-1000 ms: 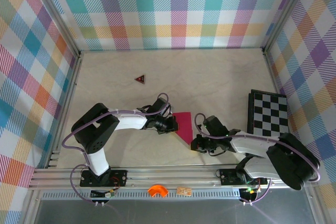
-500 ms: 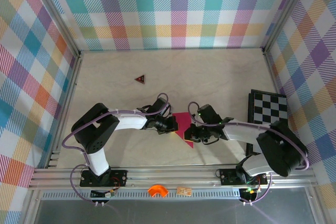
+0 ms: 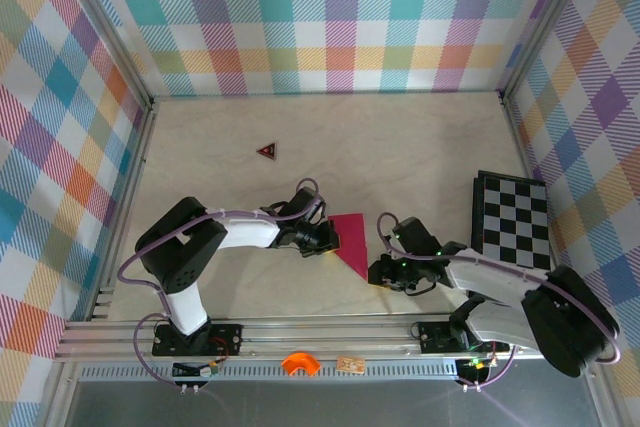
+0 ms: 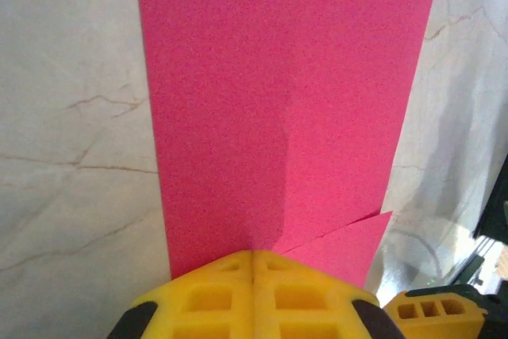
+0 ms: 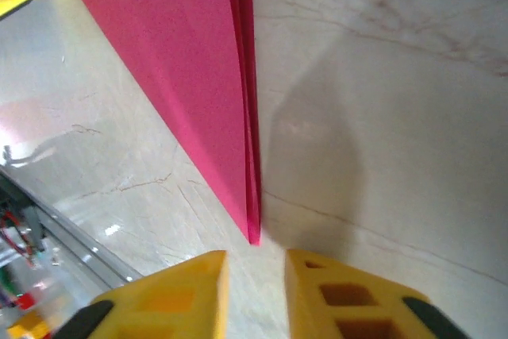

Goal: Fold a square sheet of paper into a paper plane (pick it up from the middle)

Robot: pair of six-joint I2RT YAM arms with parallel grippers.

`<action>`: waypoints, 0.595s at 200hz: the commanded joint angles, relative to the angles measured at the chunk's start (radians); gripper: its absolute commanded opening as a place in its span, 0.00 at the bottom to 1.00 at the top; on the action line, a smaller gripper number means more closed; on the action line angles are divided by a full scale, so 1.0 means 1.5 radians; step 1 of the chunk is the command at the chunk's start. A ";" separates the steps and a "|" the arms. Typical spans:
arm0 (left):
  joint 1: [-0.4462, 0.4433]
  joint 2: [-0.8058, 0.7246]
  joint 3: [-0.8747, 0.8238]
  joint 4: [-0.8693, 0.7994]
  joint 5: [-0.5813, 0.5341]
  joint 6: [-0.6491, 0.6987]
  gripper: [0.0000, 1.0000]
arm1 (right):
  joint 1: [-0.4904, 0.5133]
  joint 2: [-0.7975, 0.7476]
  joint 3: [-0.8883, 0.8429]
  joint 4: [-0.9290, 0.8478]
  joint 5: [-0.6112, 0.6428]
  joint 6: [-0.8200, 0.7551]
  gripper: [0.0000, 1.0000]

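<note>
Counted: one plane (image 3: 350, 240), two grippers. Held down under pressed-together jaws of left gripper (image 3: 331, 239); pointed tip just ahead of right gripper's (image 3: 378, 272) slightly spread jaws — untouched. Seen from right wrist, not from top — stacked layers along edge.

Left pincer (image 4: 252, 256) clamped shut, arm bent inward; right pincer (image 5: 255, 258) low, jaws slightly parted.

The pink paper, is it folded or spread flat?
Folded. The pink paper tapers to a point, with stacked layers along one edge.
</note>
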 commanded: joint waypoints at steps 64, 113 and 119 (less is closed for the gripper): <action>0.020 -0.157 -0.041 -0.074 -0.115 0.005 0.40 | -0.004 -0.060 0.034 0.065 0.139 -0.004 0.50; 0.094 -0.124 -0.079 0.034 0.033 -0.016 0.53 | -0.006 0.023 0.061 0.078 0.113 0.032 0.49; 0.098 -0.116 -0.075 0.041 0.048 -0.016 0.54 | -0.006 0.036 0.067 0.079 0.108 0.034 0.48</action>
